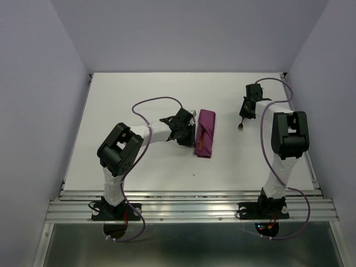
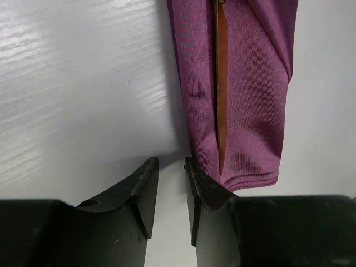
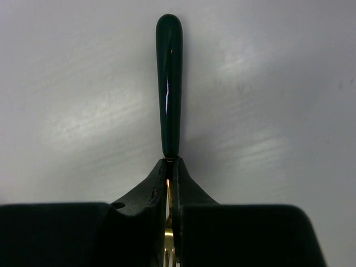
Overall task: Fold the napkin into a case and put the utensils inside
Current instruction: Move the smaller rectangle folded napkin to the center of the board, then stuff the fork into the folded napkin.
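The napkin, folded into a narrow magenta-purple case [image 1: 205, 133], lies mid-table. A knife [image 2: 221, 83] with a gold-orange blade rests in the fold of the case [image 2: 245, 94], tip near its lower end. My left gripper [image 1: 189, 129] sits just left of the case. In the left wrist view this gripper [image 2: 171, 164] is open, with bare table between its fingers and the right finger beside the case's corner. At the back right my right gripper [image 1: 245, 113] is shut on a fork [image 1: 241, 125]. Its black handle [image 3: 169, 83] sticks out past that gripper [image 3: 169, 161], gold tines behind.
White table [image 1: 139, 100] with purple walls on three sides. A metal rail [image 1: 189, 208] runs along the near edge at the arm bases. Purple cables loop over both arms.
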Motion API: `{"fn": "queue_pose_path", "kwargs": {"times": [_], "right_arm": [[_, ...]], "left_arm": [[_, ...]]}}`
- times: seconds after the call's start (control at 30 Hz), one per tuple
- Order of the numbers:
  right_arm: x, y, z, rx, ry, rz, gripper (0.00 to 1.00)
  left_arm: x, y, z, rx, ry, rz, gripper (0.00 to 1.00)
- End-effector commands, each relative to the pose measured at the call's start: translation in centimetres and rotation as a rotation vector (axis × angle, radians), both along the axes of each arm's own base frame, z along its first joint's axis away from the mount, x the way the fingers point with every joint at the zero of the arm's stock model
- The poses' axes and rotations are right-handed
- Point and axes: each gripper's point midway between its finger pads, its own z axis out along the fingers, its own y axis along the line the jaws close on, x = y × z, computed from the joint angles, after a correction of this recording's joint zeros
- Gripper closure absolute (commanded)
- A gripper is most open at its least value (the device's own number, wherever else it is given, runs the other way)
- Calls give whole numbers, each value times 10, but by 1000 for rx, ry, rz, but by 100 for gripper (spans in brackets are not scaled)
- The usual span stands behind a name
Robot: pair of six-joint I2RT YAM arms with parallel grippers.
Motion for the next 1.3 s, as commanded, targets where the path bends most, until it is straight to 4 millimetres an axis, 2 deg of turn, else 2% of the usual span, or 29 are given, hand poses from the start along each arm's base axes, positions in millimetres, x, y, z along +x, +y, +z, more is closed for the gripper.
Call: {"fn": "queue_pose_path", "kwargs": {"times": [0.0,0.03,0.07,0.2,0.3,0.33,0.37,0.4,0.43,0.53,0.57,0.63,0.67,0.8,1.0,1.27], "right_arm": [[-54,31,-4,84,70,118,99],[-64,39,-3,106,74,136,99],[-82,38,-2,112,78,131,99],[-115,41,4,119,86,141,99],[-121,44,40,124,5,154,99],[-123,45,40,130,13,158,99],[-124,50,54,136,-16,175,99],[-128,55,58,143,-13,187,99],[-129,67,69,156,-32,225,99],[-143,94,76,165,-12,291,99],[-153,115,75,170,5,336,99],[-163,134,73,176,24,376,99],[-173,151,71,189,40,409,99],[-193,183,67,223,61,472,99],[-208,205,59,239,101,510,99],[-209,210,41,253,144,469,99]], "left_arm": [[9,-16,1,-32,21,-5,62],[10,-19,0,-35,26,-12,63],[11,-24,-1,-46,33,-21,63],[16,-28,-1,-47,30,-26,63],[21,-24,4,-35,13,-18,63],[22,-21,3,-29,16,-13,63],[25,-18,6,-31,8,-6,63],[26,-15,7,-27,5,1,63],[32,-10,11,-32,-1,16,63],[38,-3,16,-34,-11,32,63],[42,1,17,-30,-13,43,63],[45,3,20,-30,-20,46,63],[47,4,22,-28,-23,50,63],[49,7,24,-28,-27,59,63],[50,12,23,-29,-27,70,63],[47,16,19,-24,-17,73,63]]}}
